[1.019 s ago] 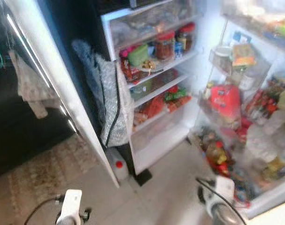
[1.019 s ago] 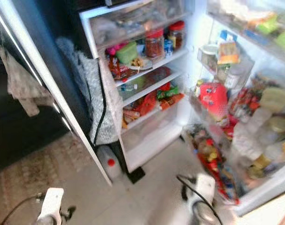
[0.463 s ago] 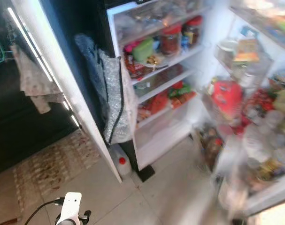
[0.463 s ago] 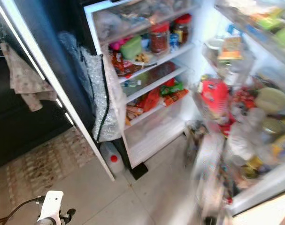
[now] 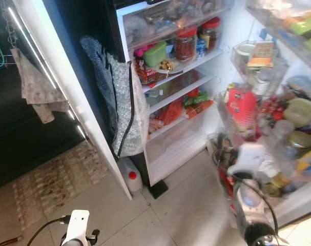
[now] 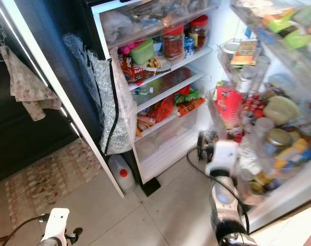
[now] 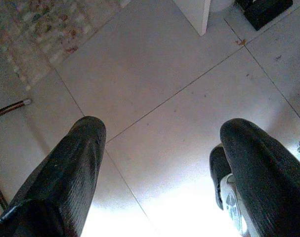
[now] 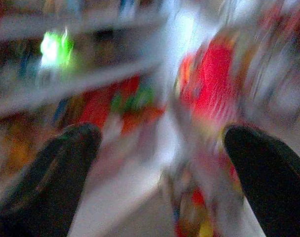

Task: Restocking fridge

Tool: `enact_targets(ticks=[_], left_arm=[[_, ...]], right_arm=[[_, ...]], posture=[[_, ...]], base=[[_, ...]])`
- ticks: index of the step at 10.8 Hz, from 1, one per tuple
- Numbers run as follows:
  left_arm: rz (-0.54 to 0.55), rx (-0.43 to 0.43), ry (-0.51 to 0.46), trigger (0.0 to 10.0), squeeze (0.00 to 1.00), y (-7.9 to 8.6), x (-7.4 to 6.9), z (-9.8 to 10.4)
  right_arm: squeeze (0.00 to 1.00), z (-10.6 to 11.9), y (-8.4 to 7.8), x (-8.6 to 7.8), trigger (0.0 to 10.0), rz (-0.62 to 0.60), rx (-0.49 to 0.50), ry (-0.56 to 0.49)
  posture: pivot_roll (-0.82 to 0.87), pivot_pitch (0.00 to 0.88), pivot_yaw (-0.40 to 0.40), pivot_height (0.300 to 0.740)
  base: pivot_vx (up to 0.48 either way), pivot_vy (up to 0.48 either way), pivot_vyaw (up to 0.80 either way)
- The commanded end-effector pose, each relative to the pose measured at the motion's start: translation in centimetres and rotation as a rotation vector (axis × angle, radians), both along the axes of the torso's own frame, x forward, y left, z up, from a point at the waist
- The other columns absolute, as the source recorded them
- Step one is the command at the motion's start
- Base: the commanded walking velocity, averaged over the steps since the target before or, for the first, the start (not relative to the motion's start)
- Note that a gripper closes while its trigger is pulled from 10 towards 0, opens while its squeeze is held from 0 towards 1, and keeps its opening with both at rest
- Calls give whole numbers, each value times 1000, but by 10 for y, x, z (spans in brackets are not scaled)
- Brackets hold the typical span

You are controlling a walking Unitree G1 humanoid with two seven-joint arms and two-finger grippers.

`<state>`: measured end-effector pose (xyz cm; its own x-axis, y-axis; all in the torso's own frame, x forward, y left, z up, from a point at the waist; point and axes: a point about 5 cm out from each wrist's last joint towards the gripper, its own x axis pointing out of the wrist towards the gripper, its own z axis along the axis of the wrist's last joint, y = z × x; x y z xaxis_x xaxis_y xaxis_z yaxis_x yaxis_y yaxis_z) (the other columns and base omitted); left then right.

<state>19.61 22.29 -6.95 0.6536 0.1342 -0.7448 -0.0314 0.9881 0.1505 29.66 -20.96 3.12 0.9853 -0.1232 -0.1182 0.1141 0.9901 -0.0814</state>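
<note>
My right gripper (image 8: 159,143) raised toward open fridge (image 5: 175,87), fingers wide, empty. Left gripper (image 7: 159,148) hangs idle, wide. Step: reaching toward door shelf (image 5: 237,123). Next: aim steady at red pack (image 5: 242,105).

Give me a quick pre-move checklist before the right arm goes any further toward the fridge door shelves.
1. Fridge door open: ok.
2. Right gripper open and empty: ok, fingers spread with nothing between them.
3. Right wrist picture sharp enough to aim: not ok, blurred.
4. Free slot on the door shelves near the red pack: cannot tell, they look crowded.
5. Left gripper out of the way: ok, open, pointing down at the floor tiles.
6. Item to restock in hand: not ok, neither gripper holds anything.
</note>
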Motion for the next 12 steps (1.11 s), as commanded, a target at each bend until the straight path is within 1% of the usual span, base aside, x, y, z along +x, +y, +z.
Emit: enact_targets(ticks=[1, 2, 3, 4, 5, 6, 7, 8, 9, 10, 11, 12], left_arm=[[-8, 16, 27, 10000, 0, 4, -6, -2], [-7, 15, 26, 10000, 0, 4, -5, -2], [-4, 14, 25, 10000, 0, 4, -5, -2], [-4, 14, 26, 10000, 0, 4, -5, -2], [-5, 14, 27, 10000, 0, 4, -5, -2], [-9, 11, 28, 10000, 0, 3, -5, -2], [-11, 10, 28, 10000, 0, 3, -5, -2], [-15, 10, 30, 10000, 0, 3, -6, -3], [-15, 9, 30, 10000, 0, 3, -6, -3], [-19, 10, 34, 10000, 0, 3, -7, -3], [-20, 10, 35, 10000, 0, 4, -7, -3], [-22, 10, 36, 10000, 0, 4, -7, -3]], right_arm=[[0, -31, 3, -19, 10000, -13, 21, 190], [0, -72, 4, -54, 10000, -66, 114, 488], [0, -100, 15, -90, 10000, -6, 161, 679], [0, -120, 16, -126, 10000, -54, 174, 838], [0, -131, 10, -152, 10000, -208, 237, 925], [0, -139, -10, -189, 10000, -498, 316, 992], [0, -139, -23, -200, 10000, -588, 301, 990], [0, -136, -39, -207, 10000, -678, 289, 975], [0, -134, -44, -207, 10000, -717, 297, 961], [0, -127, -62, -202, 10000, -788, 239, 893], [0, -121, -69, -197, 10000, -856, 215, 808], [0, -112, -82, -193, 10000, -949, 162, 738]], posture=[[49, 53, 89, 740], [53, 48, 86, 740], [55, 47, 84, 740], [52, 44, 86, 740], [52, 39, 84, 740], [52, 30, 87, 740], [51, 26, 89, 740], [47, 20, 90, 740], [44, 15, 90, 740], [45, 9, 89, 740], [45, 5, 90, 740], [39, 0, 92, 740]], base=[[0, 0, 0], [0, 0, 0], [0, 0, 0], [0, 0, 0], [0, 0, 0], [0, 0, 0], [0, 0, 0], [0, 0, 0], [0, 0, 0], [0, 0, 0], [0, 0, 0], [0, 0, 0]])
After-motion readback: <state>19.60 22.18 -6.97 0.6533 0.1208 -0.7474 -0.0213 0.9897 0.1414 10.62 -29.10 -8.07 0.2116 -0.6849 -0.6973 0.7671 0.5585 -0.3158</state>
